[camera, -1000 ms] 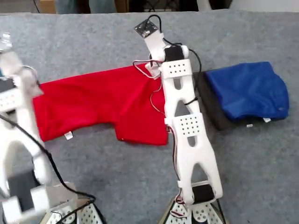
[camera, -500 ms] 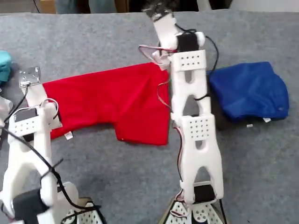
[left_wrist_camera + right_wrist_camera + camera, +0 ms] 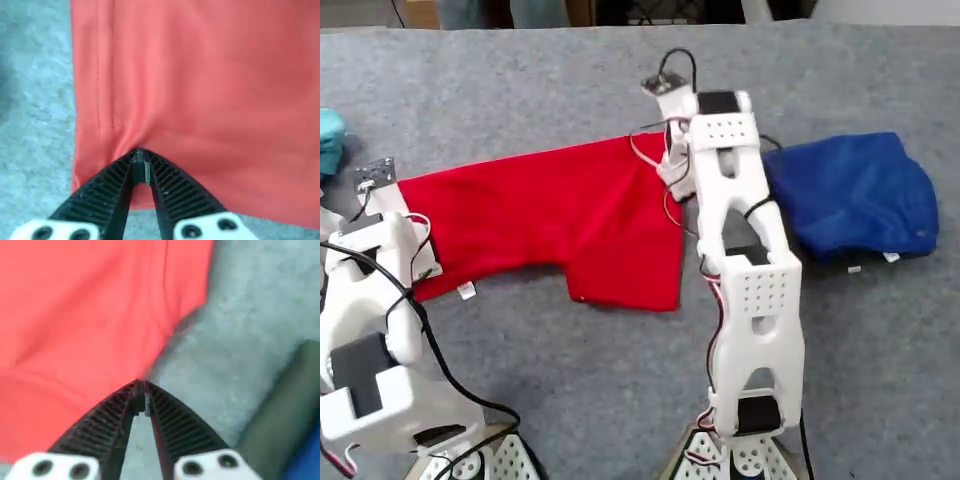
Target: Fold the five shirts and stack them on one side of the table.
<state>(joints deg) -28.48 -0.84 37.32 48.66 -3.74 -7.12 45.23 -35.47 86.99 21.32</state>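
Left claw (image 3: 139,165) first: its ribbed black fingers are pressed together on a pinch of the red fabric shirt (image 3: 200,90), just inside the hemmed edge, and the cloth puckers into the tips. Over to the right claw (image 3: 140,396): also squeezed tight, tips meeting right at the shirt's opposite edge, with nothing caught between them. From the high view, the shirt lies spread flat across the middle of the grey felt-covered table (image 3: 520,90), an arm at each end. Just beyond the right arm sits the folded blue fabric shirt (image 3: 850,190), stacked on a dark folded garment (image 3: 280,415) on the table's right side. Far left edge, a bit of teal cloth (image 3: 328,140).
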